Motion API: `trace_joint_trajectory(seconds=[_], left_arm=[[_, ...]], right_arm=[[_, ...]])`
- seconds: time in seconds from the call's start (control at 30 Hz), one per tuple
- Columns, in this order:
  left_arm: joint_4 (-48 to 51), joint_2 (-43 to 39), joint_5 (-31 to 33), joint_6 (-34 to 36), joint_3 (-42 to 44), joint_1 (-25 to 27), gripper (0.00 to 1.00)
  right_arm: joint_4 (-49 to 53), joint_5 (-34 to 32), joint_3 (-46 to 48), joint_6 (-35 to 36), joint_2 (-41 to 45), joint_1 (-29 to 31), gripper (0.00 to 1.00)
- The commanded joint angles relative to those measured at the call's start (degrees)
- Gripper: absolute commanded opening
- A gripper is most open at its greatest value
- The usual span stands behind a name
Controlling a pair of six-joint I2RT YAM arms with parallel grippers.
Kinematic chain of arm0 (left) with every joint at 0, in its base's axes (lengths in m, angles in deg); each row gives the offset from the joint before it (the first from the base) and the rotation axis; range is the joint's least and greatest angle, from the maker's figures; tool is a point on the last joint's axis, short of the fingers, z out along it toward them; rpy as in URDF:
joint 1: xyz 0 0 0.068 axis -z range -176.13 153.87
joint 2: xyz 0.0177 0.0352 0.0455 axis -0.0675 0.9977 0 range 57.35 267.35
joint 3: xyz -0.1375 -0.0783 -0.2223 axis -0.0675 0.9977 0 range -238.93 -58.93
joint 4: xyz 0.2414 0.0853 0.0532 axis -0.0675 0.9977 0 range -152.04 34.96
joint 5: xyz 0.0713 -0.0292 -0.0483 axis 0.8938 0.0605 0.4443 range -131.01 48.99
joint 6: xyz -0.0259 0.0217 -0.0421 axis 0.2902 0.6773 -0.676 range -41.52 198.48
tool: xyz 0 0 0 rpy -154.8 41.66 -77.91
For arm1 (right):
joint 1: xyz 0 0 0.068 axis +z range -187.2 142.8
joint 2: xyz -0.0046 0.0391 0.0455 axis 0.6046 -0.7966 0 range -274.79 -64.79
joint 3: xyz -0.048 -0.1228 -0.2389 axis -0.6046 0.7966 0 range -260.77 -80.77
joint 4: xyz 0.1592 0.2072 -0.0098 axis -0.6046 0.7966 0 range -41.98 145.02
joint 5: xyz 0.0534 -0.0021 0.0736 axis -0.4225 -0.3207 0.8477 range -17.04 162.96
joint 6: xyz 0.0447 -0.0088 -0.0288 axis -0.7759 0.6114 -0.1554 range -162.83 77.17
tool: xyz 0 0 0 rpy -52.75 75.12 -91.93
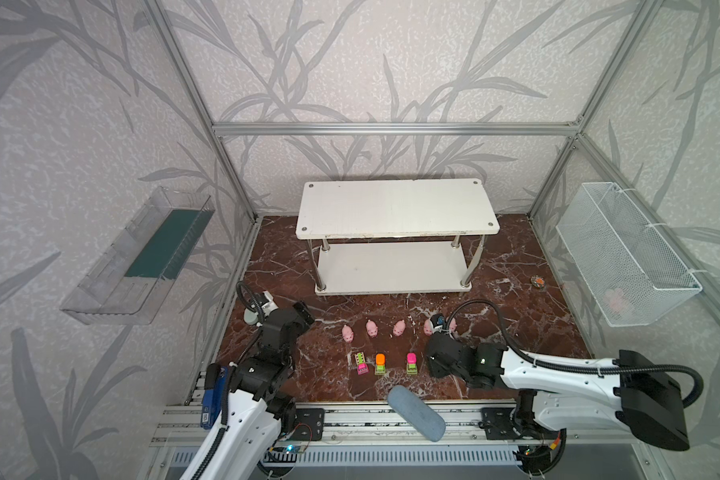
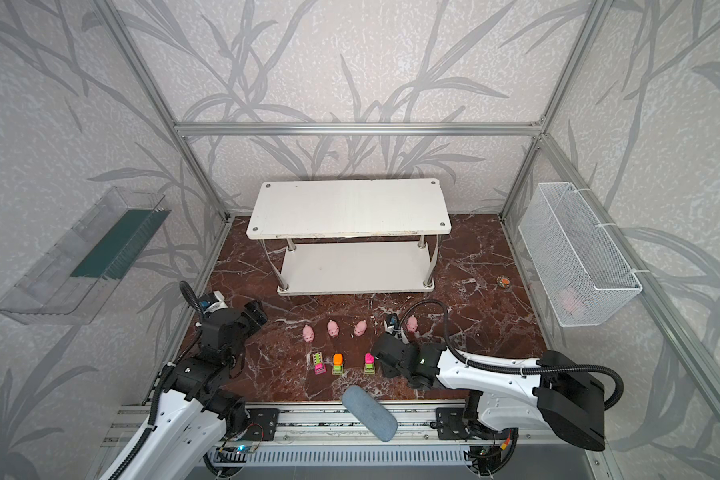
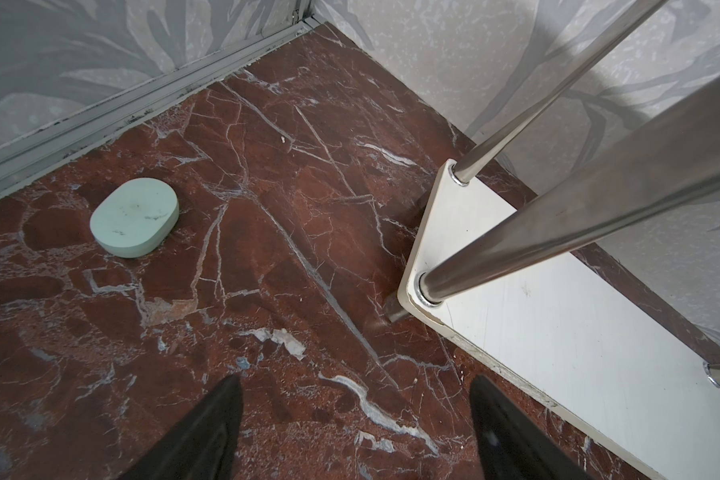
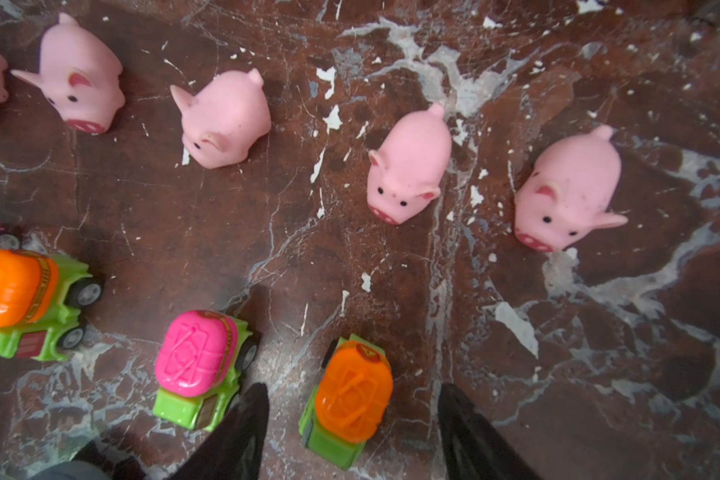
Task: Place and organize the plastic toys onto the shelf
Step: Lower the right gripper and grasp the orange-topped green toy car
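In both top views the shelf stands at the back of the marble floor. In front of it the pigs sit in a row, and three trucks line up nearer the camera. The right gripper hangs over the right end of the truck row. The left gripper is at the left, well apart from the toys.

In the left wrist view its fingers stand wide apart with only floor between them. A pale green oval lies nearby.

In the right wrist view the fingers are spread on either side of an orange-topped truck. Floor shows between each finger and the truck. A pink-topped truck is just beside it.
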Motion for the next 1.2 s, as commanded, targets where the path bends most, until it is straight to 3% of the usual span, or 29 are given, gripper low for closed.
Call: trace_joint_trajectory(seconds=[0.0, 0.57, 1.17], left_arm=[[-0.5, 0.1, 0.6, -1.3, 1.0, 0.2, 0.84], [-1.3, 0.2, 0.8, -1.3, 1.9, 0.2, 0.84], [-2.0, -1.2, 1.5, -1.7, 3.3, 0.2, 0.84]], right_arm=[[-0.4, -2.1, -2.1, -0.4, -1.5, 0.4, 0.65], [-0.7, -2.9, -2.4, -2.4, -5.9, 0.3, 0.53], [1.9, -3.6, -3.1, -3.6, -6.2, 0.2, 0.28]])
